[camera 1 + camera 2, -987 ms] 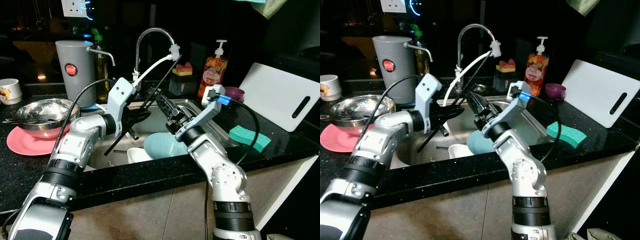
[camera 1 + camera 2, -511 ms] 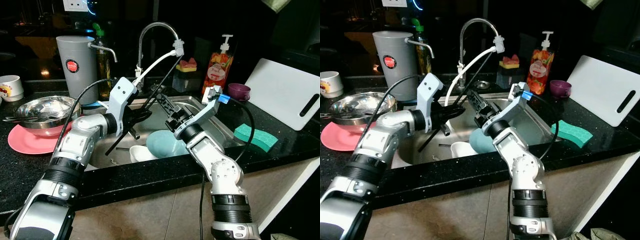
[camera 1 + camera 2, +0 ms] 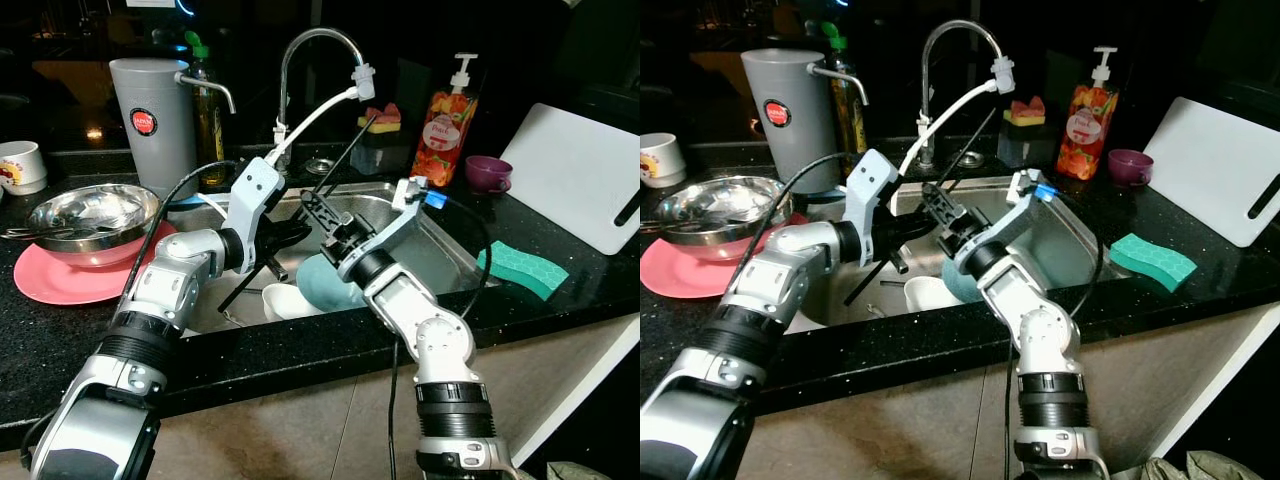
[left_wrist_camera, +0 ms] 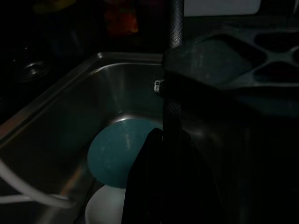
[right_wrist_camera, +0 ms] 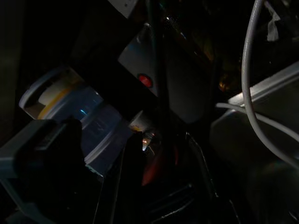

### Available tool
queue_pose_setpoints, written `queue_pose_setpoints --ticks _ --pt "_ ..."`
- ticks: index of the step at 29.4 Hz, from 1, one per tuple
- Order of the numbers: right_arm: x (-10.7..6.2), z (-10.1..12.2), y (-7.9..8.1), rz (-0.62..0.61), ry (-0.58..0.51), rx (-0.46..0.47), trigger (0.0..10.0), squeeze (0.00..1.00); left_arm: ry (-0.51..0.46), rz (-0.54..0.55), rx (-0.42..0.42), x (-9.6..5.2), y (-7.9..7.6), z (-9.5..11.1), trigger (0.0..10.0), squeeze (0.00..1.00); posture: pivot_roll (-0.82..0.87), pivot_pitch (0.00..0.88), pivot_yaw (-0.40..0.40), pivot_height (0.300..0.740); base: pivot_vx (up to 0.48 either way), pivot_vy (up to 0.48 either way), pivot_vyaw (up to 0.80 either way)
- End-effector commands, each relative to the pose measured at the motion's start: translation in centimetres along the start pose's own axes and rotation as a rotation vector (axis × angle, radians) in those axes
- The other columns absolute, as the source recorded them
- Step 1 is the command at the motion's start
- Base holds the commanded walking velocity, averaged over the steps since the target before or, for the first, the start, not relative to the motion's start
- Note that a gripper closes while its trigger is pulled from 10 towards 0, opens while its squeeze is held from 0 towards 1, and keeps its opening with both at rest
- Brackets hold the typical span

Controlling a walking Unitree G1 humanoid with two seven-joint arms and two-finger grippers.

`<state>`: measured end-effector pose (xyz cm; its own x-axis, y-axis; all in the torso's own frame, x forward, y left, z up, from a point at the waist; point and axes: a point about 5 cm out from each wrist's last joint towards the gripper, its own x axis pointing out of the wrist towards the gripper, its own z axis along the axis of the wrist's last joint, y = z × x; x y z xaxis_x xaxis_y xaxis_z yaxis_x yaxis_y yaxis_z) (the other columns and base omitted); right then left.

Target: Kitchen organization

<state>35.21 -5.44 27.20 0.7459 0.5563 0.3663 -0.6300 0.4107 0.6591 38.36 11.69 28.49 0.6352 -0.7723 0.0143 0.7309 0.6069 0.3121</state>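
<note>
A long thin black rod (image 3: 290, 232) is slanted across the sink (image 3: 440, 262), its upper end near the soap caddy (image 3: 378, 140) behind the sink, its lower end down by the sink's left wall. The left gripper (image 3: 287, 234) is held over the sink's left half w/ its jaws closed on the rod at about mid-length; in the left wrist view the rod (image 4: 171, 93) is seen running straight between the fingers. The right gripper (image 3: 318, 213) is raised over the sink's middle, just beside the rod and the left gripper; whether its jaws are open or touching the rod can't be told, as the fingers overlap the rod.

Inside the sink, below both grippers, a teal bowl (image 3: 318, 284) is leaned on its side, w/ a white cup (image 3: 281, 300) touching it at the front left. Left of the sink, a steel bowl (image 3: 92, 212) is set on a pink plate (image 3: 50, 283); a grey jug (image 3: 153, 122) stands behind them. Right of the sink, a green sponge (image 3: 523, 272) and a white cutting board (image 3: 580, 175) are seen on the counter. A tap (image 3: 310, 52) w/ a white hose is arched over the sink's back edge.
</note>
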Motion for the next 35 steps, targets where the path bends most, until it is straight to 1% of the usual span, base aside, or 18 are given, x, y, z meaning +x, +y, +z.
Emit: queue_pose_setpoints --ticks 1,2,5,8,11,12,13,19,23,25,29,30,33,35 --pt "0.6 -1.5 0.5 -0.014 0.018 -0.005 10.0 0.0 -0.006 -0.024 0.019 0.4 -0.2 0.3 10.0 0.0 0.11 0.125 -0.064 0.74 0.0 0.0 0.0" --pt "0.6 -1.5 0.5 -0.014 0.018 -0.005 10.0 0.0 -0.006 -0.024 0.019 0.4 -0.2 0.3 10.0 0.0 0.11 0.125 -0.064 0.74 0.0 0.0 0.0" --pt "0.8 -1.9 0.6 -0.022 0.041 -0.107 10.0 0.0 -0.007 -0.009 0.023 0.5 0.0 0.4 10.0 0.0 0.11 0.12 -0.066 0.74 0.0 0.0 0.0" --pt "0.8 -2.0 0.6 -0.029 0.046 -0.13 10.0 0.0 -0.01 -0.003 0.025 0.5 0.0 0.5 10.0 0.0 0.11 0.118 -0.067 0.74 0.0 0.0 0.0" --pt "0.8 -2.0 0.2 -0.067 0.046 -0.188 10.0 0.0 -0.009 0.065 0.033 0.5 0.7 0.6 10.0 0.0 0.11 0.116 -0.068 0.74 0.0 0.0 0.0" --pt "0.8 -1.9 0.1 -0.076 0.043 -0.197 10.0 0.0 -0.005 0.097 0.032 0.4 1.1 0.7 10.0 0.0 0.11 0.114 -0.068 0.74 0.0 0.0 0.0" --pt "0.8 -1.9 0.1 -0.076 0.043 -0.197 10.0 0.0 -0.005 0.097 0.032 0.4 1.1 0.7 10.0 0.0 0.11 0.114 -0.068 0.74 0.0 0.0 0.0" --pt "0.7 -1.7 -0.4 -0.105 0.025 -0.209 10.0 0.0 0.005 0.176 0.039 0.1 2.1 0.7 10.0 0.0 0.11 0.11 -0.067 0.74 0.0 0.0 0.0" --pt "0.7 -1.6 -0.5 -0.106 0.022 -0.213 10.0 0.0 0.006 0.183 0.038 0.1 2.2 0.7 10.0 0.0 0.11 0.11 -0.067 0.74 0.0 0.0 0.0" --pt "0.8 -1.6 -0.5 -0.107 0.019 -0.213 10.0 0.0 0.002 0.171 0.037 0.2 2.1 0.7 10.0 0.0 0.11 0.103 -0.066 0.74 0.0 0.0 0.0" --pt "0.9 -1.5 -0.6 -0.099 0.006 -0.191 10.0 0.0 -0.014 0.085 0.015 0.4 1.2 0.6 10.0 0.0 0.11 0.096 -0.067 0.74 0.0 0.0 0.0" --pt "0.9 -1.5 -0.4 -0.088 0.002 -0.188 10.0 0.0 -0.023 0.047 -0.009 0.4 0.9 0.7 10.0 0.0 0.11 0.096 -0.067 0.74 0.0 0.0 0.0" --pt "1.0 -1.5 -0.4 -0.081 0.0 -0.186 10.0 0.0 -0.03 0.021 -0.026 0.4 0.7 0.7 10.0 0.0 0.11 0.096 -0.067 0.74 0.0 0.0 0.0" --pt "1.0 -1.4 0.0 -0.048 -0.006 -0.182 10.0 0.0 -0.054 -0.033 -0.053 0.3 0.2 0.9 10.0 0.0 0.11 0.091 -0.064 0.74 0.0 0.0 0.0"
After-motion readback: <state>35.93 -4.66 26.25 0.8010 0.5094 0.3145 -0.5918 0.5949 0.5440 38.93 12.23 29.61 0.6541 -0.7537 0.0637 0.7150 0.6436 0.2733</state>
